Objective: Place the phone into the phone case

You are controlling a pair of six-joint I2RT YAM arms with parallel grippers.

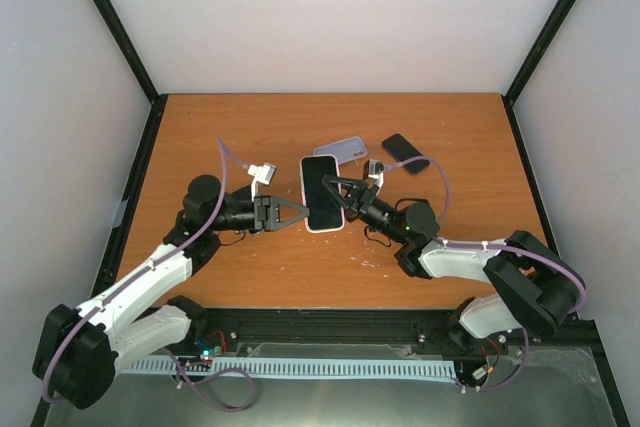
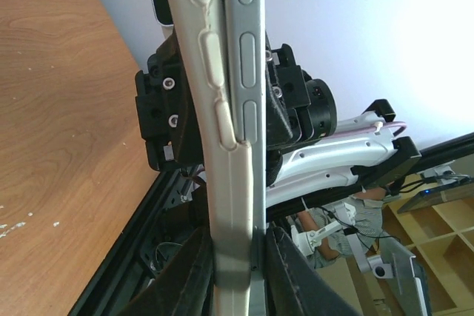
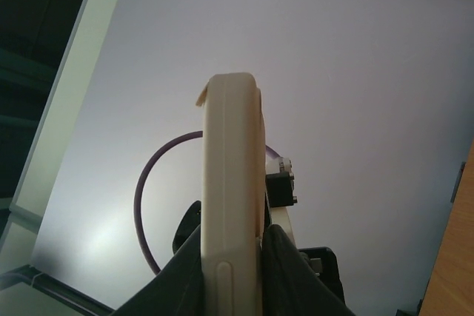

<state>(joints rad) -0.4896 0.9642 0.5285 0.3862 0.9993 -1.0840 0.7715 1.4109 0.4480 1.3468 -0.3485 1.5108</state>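
Observation:
A phone point(image 1: 323, 190) with a black screen sits in a pale phone case point(image 1: 305, 193) and is held in the air over the middle of the table. My left gripper point(image 1: 298, 209) is shut on its left edge and my right gripper point(image 1: 341, 193) on its right edge. In the left wrist view the white case point(image 2: 216, 153) and the phone's grey side point(image 2: 249, 72) lie side by side, and the left gripper point(image 2: 235, 249) squeezes both. In the right wrist view the cream case point(image 3: 229, 183) stands upright, pinched in the right gripper point(image 3: 231, 249).
A second, lavender-grey case point(image 1: 340, 149) and a black phone point(image 1: 405, 153) lie flat on the wooden table point(image 1: 220, 127) behind the grippers. Black frame posts and pale walls enclose the table.

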